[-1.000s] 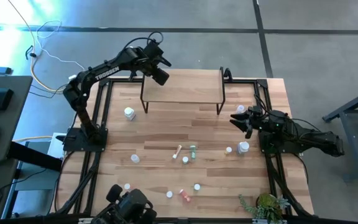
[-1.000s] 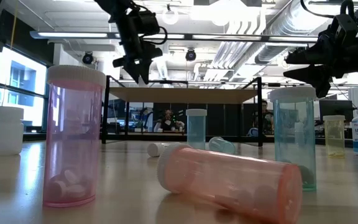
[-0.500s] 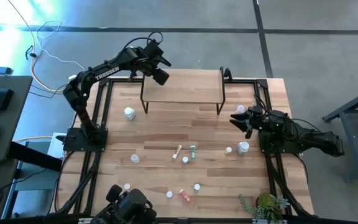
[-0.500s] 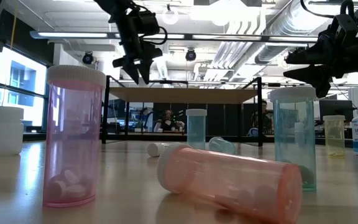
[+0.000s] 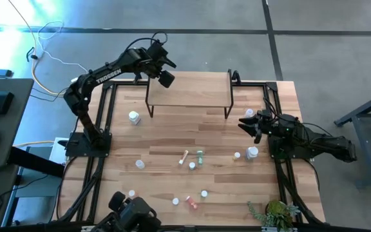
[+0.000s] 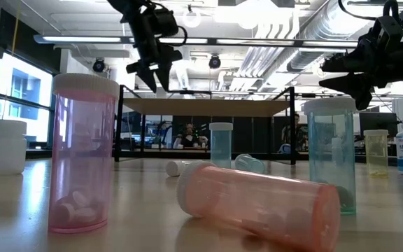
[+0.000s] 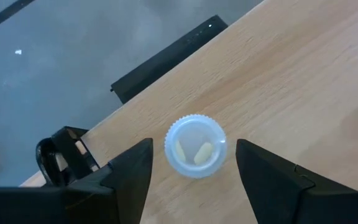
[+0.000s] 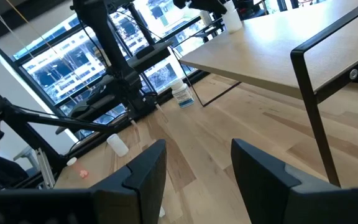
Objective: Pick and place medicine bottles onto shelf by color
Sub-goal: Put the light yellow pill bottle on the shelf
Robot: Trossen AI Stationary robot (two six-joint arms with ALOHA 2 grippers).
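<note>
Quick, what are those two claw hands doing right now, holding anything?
Left gripper: open above a clear bottle standing on the shelf.
Right gripper: open, empty.

The shelf [image 5: 189,89] is a matt, pale wood board with fine straight grain, carried on thin black metal legs [image 8: 319,112] of dull finish. On it stands a small bottle [image 7: 195,146] of cloudy translucent plastic with a ribbed cap rim. Below the shelf, the table [image 5: 172,138] shows smooth butcher-block wood in light strips. Near the low camera, a pink vial [image 6: 84,154] and a fallen pink vial [image 6: 257,203] are glossy see-through plastic with white caps; a bluish vial [image 6: 329,154] looks the same. The fingers [image 7: 132,174] are matt black.
</note>
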